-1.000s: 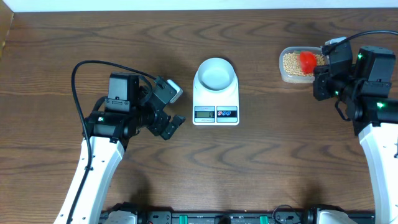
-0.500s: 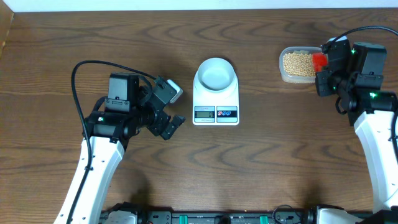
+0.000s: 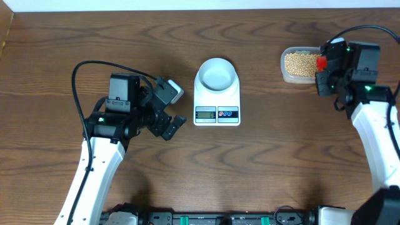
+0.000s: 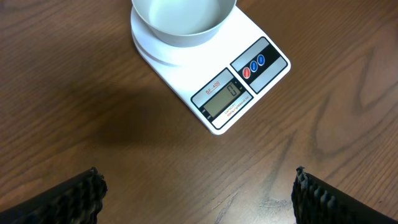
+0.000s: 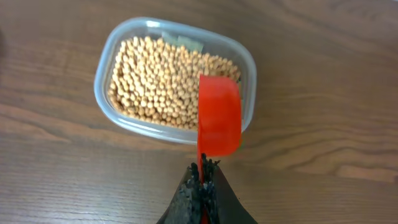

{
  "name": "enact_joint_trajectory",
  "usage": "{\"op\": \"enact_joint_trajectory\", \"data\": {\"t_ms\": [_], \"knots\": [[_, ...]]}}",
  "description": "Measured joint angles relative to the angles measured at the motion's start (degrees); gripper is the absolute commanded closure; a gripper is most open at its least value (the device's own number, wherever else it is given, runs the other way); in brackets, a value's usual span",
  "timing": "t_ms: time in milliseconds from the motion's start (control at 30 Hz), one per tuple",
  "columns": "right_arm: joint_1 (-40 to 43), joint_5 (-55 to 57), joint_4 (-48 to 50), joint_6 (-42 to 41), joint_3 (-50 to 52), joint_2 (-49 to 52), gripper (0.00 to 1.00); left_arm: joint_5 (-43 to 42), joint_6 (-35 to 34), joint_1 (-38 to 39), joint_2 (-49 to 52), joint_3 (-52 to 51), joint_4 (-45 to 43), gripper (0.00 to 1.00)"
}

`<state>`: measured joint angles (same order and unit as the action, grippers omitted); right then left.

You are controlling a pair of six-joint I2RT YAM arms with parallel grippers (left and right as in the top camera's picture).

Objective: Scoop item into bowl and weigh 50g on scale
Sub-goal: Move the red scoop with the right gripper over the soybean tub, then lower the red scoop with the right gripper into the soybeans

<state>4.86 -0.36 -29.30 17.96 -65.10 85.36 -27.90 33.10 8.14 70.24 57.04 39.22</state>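
The tan-yellow beans (image 3: pixel 300 62) fill a clear plastic tub (image 5: pixel 107 67) at the back right. My right gripper (image 5: pixel 202 177) is shut on the handle of a red scoop (image 5: pixel 219 120). The scoop hangs over the tub's right rim, its underside facing the camera; it also shows in the overhead view (image 3: pixel 322 62). The pale blue bowl (image 3: pixel 217 74) stands empty on the white scale (image 3: pixel 217 100) at the table's centre; bowl (image 4: pixel 183 22) and scale (image 4: pixel 231 96) also show in the left wrist view. My left gripper (image 4: pixel 199 193) is open and empty over bare table left of the scale.
The scale's display (image 4: pixel 224 99) and three round buttons (image 4: pixel 254 65) face the table's front. A black cable (image 3: pixel 94 65) loops from the left arm. The wooden table (image 3: pixel 281 144) ends at a white wall at the back.
My right gripper has drawn the red scoop back to the right, from over the beans in the tub to its right rim. The left arm has not moved.
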Motion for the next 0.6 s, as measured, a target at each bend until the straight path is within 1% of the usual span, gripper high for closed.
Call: {"op": "enact_joint_trajectory", "data": {"t_ms": [200,600], "knots": [[0.0,0.28,0.57,1.95,-0.13,2.36,0.99,0.0,0.0,0.0,0.0,0.0,0.0,0.02],[-0.04,3.19,2.51,6.38,-0.22,3.5,0.99,0.0,0.0,0.0,0.0,0.0,0.0,0.02]]}}
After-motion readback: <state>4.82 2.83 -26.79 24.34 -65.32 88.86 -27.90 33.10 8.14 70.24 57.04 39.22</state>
